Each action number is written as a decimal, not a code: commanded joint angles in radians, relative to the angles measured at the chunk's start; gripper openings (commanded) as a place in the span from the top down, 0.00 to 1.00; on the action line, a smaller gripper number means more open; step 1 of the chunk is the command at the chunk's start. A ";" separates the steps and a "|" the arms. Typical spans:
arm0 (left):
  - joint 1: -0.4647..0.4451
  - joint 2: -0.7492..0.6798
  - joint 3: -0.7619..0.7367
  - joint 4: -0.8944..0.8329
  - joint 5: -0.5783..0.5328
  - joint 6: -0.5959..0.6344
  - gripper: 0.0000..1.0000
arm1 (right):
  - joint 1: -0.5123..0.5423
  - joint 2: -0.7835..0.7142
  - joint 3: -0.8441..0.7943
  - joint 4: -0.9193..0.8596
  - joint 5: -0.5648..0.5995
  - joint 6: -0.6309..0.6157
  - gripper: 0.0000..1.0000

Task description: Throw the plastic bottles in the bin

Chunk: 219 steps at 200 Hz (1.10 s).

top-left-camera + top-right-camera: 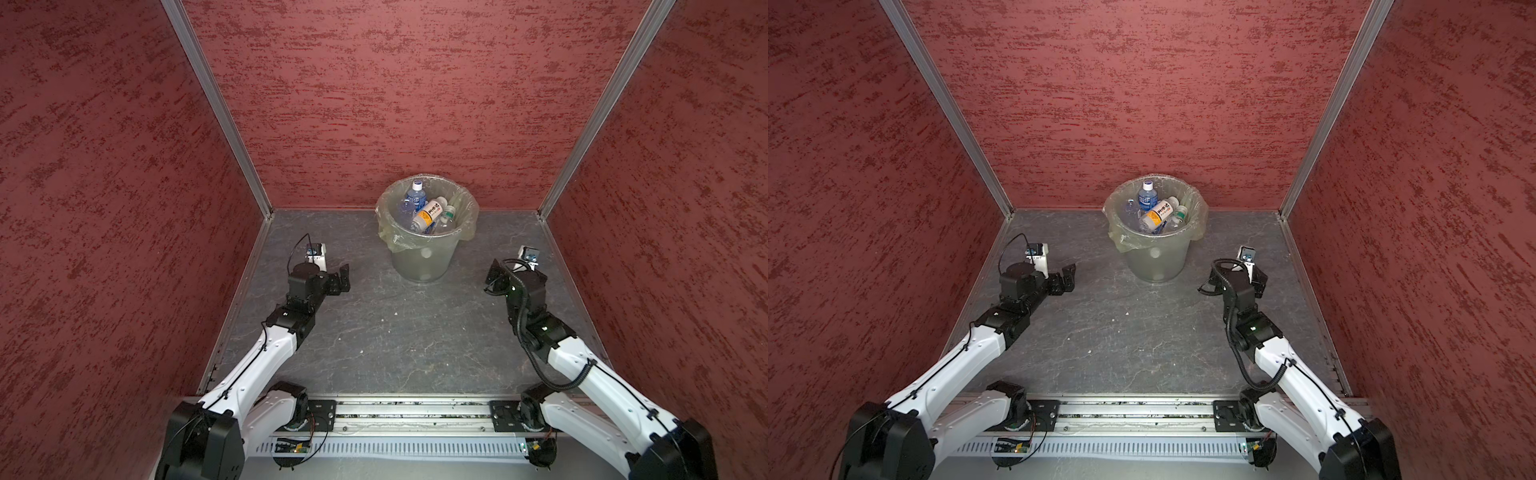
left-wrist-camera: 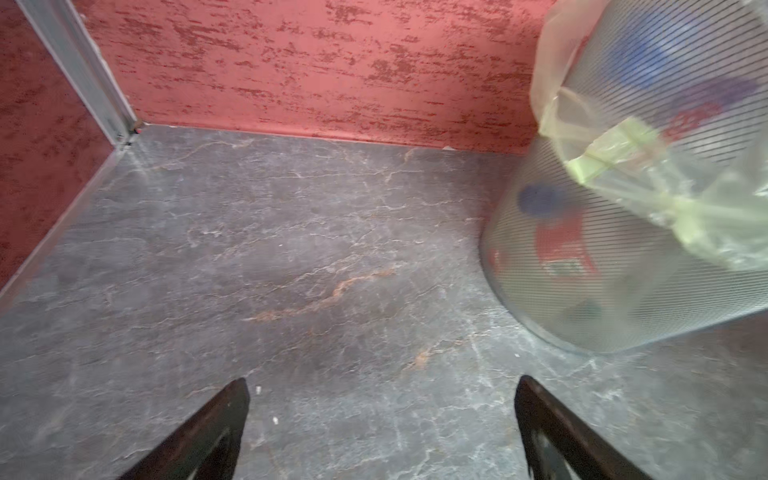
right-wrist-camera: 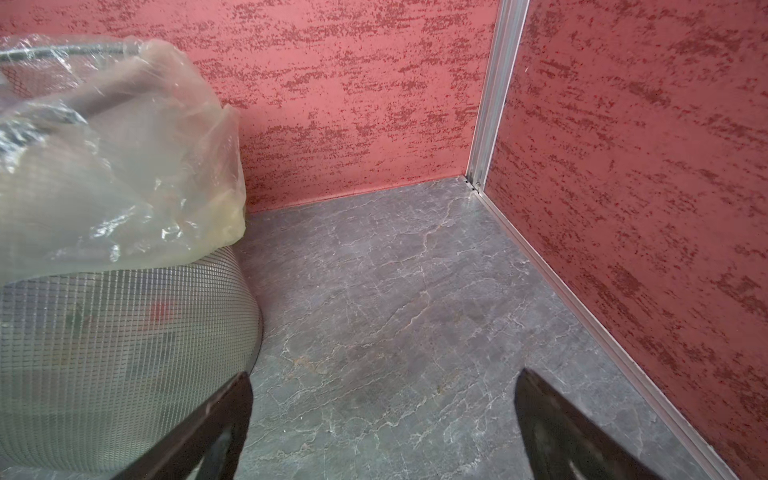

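- We are seeing the small clear plastic bottles piled inside the round grey-green lined bin, which is standing near the back edge of the grey marbled tabletop.
- The left gripper and right gripper are hanging spread and empty, flanking the bin about equally near.
- No bottle seems to be lying outside.

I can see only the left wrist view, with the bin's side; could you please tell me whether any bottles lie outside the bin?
Observer: None. In both top views the bottles all lie inside the bin, none on the table.
Operator: Thank you. Which one lies on top?
Observer: A white-yellow bottle, lying across the pile.
Operator: And the right gripper?
Observer: The right gripper is open and empty, right of the bin.
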<state>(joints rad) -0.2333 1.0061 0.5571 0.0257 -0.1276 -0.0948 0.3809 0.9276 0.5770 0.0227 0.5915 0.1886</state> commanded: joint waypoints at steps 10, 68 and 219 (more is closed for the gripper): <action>0.046 -0.030 -0.062 0.165 -0.083 0.075 0.01 | -0.032 0.053 0.004 0.120 -0.044 -0.052 0.02; 0.189 0.037 -0.106 0.313 0.087 0.070 0.01 | -0.069 0.076 -0.023 0.192 -0.091 -0.061 0.01; 0.319 0.275 -0.225 0.733 0.304 0.074 0.01 | -0.200 -0.011 -0.166 0.373 -0.250 -0.072 0.02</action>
<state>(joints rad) 0.0784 1.2396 0.3607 0.6121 0.1070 -0.0292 0.2111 0.9459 0.4606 0.3031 0.3973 0.1188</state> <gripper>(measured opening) 0.995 0.983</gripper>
